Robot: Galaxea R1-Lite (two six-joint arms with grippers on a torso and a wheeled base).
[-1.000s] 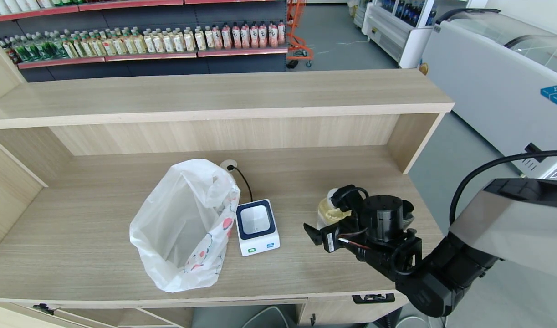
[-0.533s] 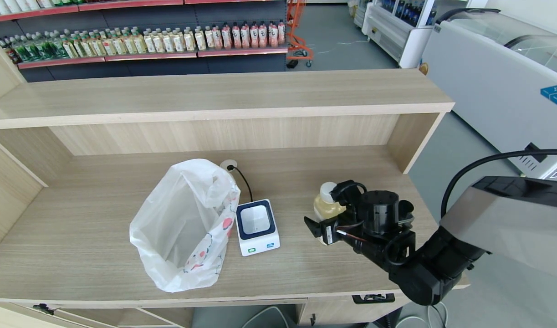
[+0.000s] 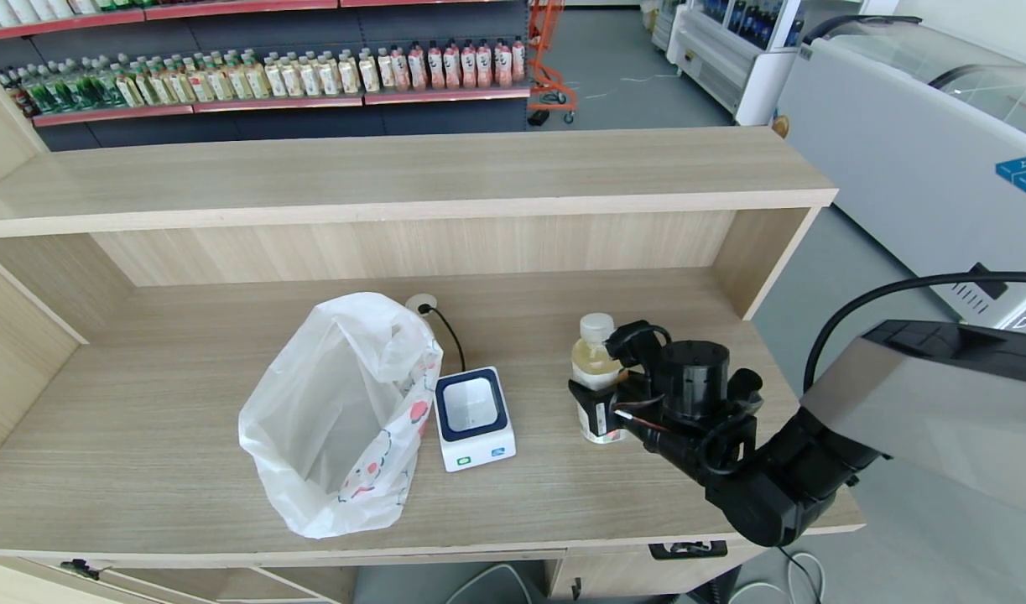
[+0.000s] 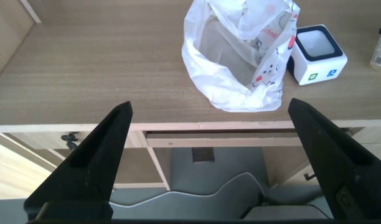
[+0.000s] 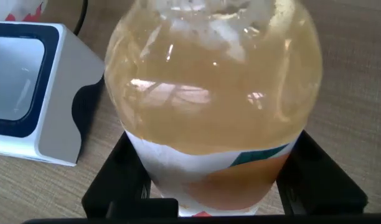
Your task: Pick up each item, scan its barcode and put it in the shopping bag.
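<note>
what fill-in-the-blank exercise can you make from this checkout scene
1. The bottle sits in the end effector of the ____ arm.
2. The barcode scanner stands between the shopping bag and the ____.
3. The left end effector is ____.

Missing words: right; bottle; open

We are in a shop, at its checkout. Beyond the wooden worktop (image 3: pixel 143 419) we see long red-edged shelves (image 3: pixel 269 102) lined with rows of bottled drinks (image 3: pixel 311 77). Glass-topped chest freezers (image 3: pixel 924 126) stand along the aisle on the right, and an orange trolley (image 3: pixel 550 75) stands on the grey floor (image 3: pixel 638 84). On the worktop sit a barcode scanner (image 3: pixel 473 417) and a plastic shopping bag (image 3: pixel 336 419).
</note>
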